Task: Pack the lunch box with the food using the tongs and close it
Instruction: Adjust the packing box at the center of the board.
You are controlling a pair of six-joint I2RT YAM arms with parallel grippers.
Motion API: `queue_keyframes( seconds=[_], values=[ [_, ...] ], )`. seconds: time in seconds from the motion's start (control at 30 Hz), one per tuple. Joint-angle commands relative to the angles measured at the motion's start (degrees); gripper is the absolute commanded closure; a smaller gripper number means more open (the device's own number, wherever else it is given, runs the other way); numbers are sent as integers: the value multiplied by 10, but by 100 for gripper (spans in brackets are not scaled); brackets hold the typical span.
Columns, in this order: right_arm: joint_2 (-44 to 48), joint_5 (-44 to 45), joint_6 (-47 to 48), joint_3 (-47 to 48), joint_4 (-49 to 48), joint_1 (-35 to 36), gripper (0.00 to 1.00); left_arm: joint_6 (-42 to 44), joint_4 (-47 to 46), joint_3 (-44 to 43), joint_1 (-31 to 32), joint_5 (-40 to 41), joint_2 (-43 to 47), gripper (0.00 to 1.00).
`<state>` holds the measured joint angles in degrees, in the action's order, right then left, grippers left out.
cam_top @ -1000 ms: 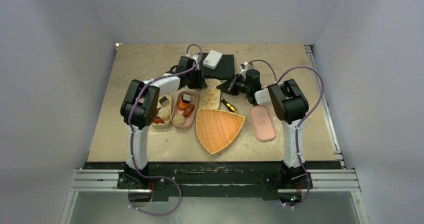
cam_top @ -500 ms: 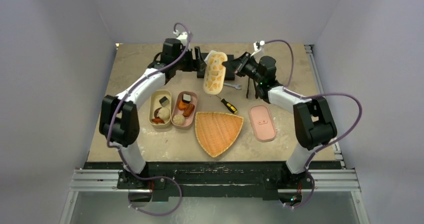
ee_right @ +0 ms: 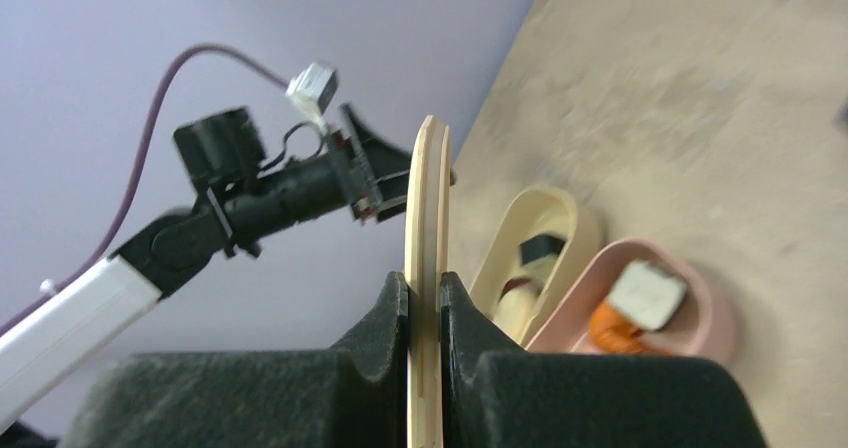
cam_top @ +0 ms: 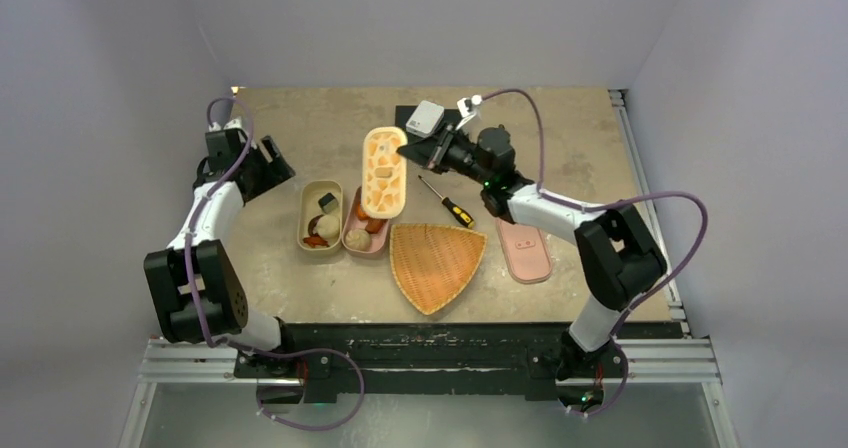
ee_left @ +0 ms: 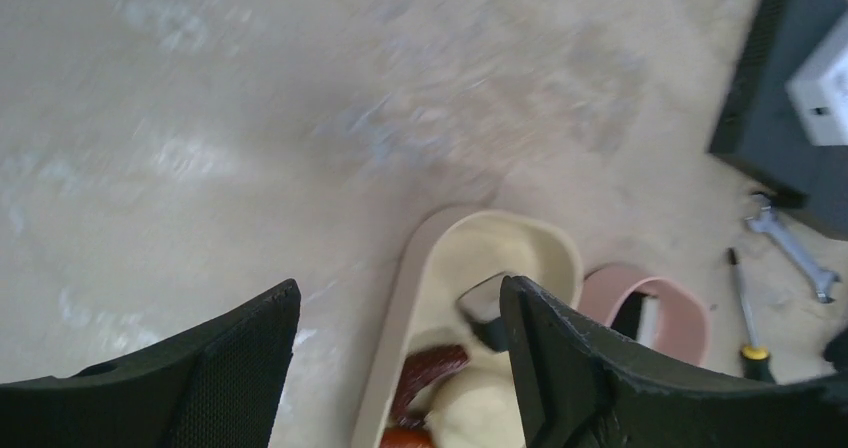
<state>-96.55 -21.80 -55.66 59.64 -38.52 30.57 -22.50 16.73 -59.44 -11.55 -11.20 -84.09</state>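
Pinches the cream lid (cam_top: pixel 384 171) in the right claw (ee_right: pixel 425 293) — over the pink box (ee_right: pixel 700 336). Has left claw (ee_left: pixel 398 303) spread wide.

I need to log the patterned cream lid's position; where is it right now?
Top view, mid-table: the patterned cream lid is pinched by the right gripper, overlapping the pink box's far end, just left of the screwdriver.

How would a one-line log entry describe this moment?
left end effector: open, empty | right end effector: shut on patterned lid | cream box, pink box: open, food inside
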Motion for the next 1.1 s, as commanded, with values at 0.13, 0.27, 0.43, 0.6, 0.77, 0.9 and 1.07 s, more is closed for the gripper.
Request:
queue_keyframes(
  seconds=[0.13, 0.27, 0.43, 0.6, 0.77, 0.9, 1.07],
  values=[
    [-97, 20, -89, 71, -83, 88, 100, 18, 21, 35, -18, 32, 31, 30],
    [-119, 34, -99, 82, -86, 104, 100, 26, 34, 41, -17, -16, -8, 47],
    [-104, 51, -85, 75, -73, 104, 100, 34, 46, 59, -4, 0, -18, 54],
    [-71, 56, -62, 57, -45, 105, 100, 55, 75, 65, 43, 31, -39, 53],
    [-33, 75, -44, 30, -29, 104, 100, 69, 100, 52, 72, 74, -77, 67],
    [0, 93, -30, 7, -16, 102, 100, 68, 110, 52, 125, 134, -76, 94],
    [35, 121, -1, -10, 19, 101, 100, 30, 75, 70, 146, 91, -41, 100]
  ],
)
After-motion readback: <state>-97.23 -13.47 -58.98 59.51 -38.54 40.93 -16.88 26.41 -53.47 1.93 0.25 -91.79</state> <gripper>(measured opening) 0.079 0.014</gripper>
